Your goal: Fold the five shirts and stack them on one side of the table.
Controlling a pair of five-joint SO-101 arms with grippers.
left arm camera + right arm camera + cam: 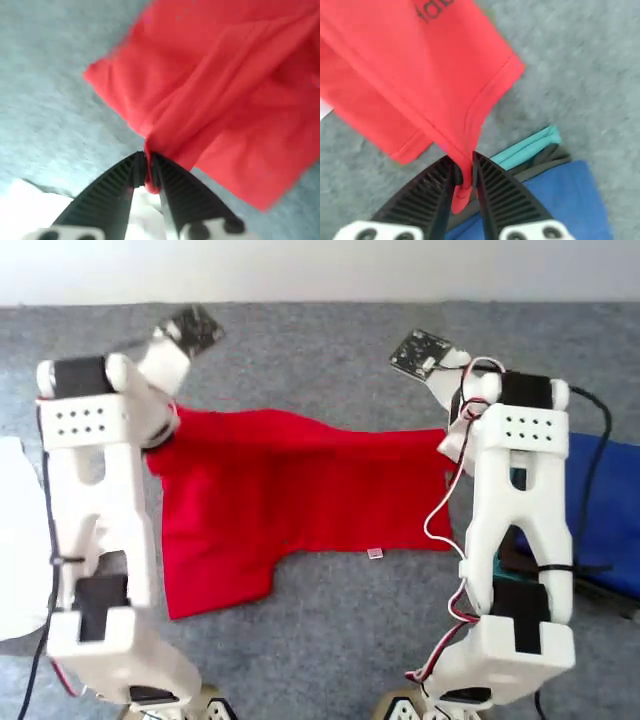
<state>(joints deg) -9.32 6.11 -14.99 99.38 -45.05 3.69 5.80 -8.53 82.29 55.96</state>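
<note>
You had the red shirt (pixel 290 500) partly lifted off the grey surface (pixel 330 360) between the two arms, one sleeve pointing toward their bases. Your left tool (pixel 147 172) was closed on a pinch of red cloth at the shirt's edge on its side, and your right tool (pixel 464 167) was clamped on a hemmed corner at the opposite edge. Just beside that right grip lay the pile: a blue shirt (pixel 560 200) on top, with a teal one (pixel 530 147) and a darker layer peeking out under it. A white cloth (pixel 15 540) lay at the far left edge of the surface.

This looked like a fold under way, with both edges held.

- The left pinch looked bunched, not flat, so you needed an even pull to take the slack out.
- Both tools needed to come down together and level, or the fold line would have run skewed.
- The right corner sat close to the pile, so that side needed to stay clear of the blue shirt to avoid dragging it.
- The free sleeve could have trailed and tucked under, so the carry-over needed to be slow.
</note>
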